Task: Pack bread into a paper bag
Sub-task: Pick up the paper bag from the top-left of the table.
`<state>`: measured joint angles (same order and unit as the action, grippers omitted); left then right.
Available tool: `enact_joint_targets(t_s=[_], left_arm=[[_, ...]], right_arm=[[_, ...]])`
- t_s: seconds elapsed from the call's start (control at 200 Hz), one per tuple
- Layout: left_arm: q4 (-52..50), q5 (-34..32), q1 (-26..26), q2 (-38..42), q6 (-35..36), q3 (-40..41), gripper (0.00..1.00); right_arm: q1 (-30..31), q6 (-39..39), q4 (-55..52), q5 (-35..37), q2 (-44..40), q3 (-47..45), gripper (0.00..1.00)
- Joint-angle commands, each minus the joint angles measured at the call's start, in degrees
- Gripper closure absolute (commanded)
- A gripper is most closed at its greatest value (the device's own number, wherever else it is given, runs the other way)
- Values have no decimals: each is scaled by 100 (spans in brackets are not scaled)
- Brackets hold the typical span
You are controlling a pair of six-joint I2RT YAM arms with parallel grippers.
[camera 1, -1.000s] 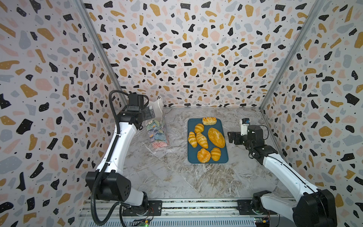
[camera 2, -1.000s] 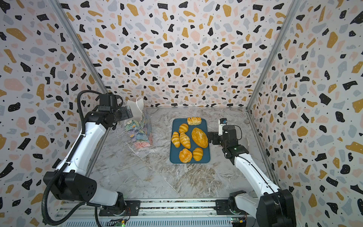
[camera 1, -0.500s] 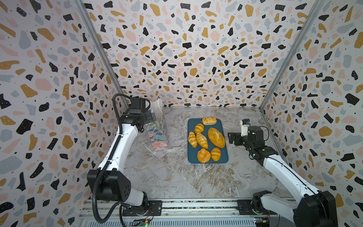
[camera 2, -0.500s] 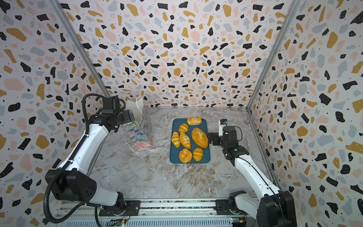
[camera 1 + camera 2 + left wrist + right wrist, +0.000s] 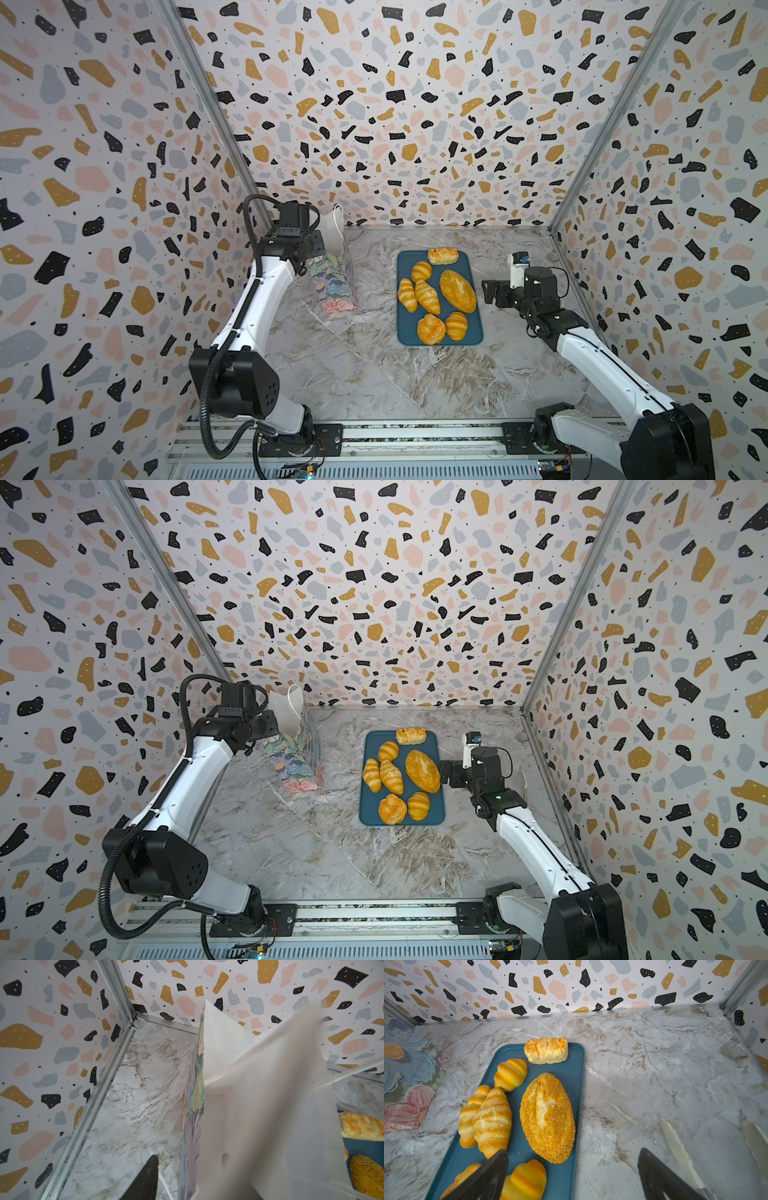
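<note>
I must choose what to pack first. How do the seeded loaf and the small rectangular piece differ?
The seeded loaf is larger than the rectangular piece. The loaf is grainy; the piece ridged. The loaf lies roughly along the tray; the piece across it. Both are golden.

a dark-teal tray (image 5: 406,325) lies on the marble tabletop (image 5: 353,374), enclosed by terrazzo-patterned walls (image 5: 415,104).
</note>
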<state>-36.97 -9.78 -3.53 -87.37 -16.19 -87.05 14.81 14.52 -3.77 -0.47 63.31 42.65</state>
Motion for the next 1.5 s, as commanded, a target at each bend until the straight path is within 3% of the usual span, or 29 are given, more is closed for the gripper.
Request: enact_joint_targets(t_s=[0.0,0.18,0.35,0.906,1.497], left_arm=[[181,84,28,-21,96,-203,62],[231,288,28,-10,160,-132,74],[293,483,21,53,194,-59,100],[385,1436,28,591,336,378,100],[1356,2779,20,1264,-722,1268,100]], right_arm=[[25,42,122,47,-151,-33,1],[27,63,148,53,-116,-21,1],[22,151,183,39,-98,-36,1],[23,349,174,-82,-14,112,1],[22,356,175,-71,92,182,1]])
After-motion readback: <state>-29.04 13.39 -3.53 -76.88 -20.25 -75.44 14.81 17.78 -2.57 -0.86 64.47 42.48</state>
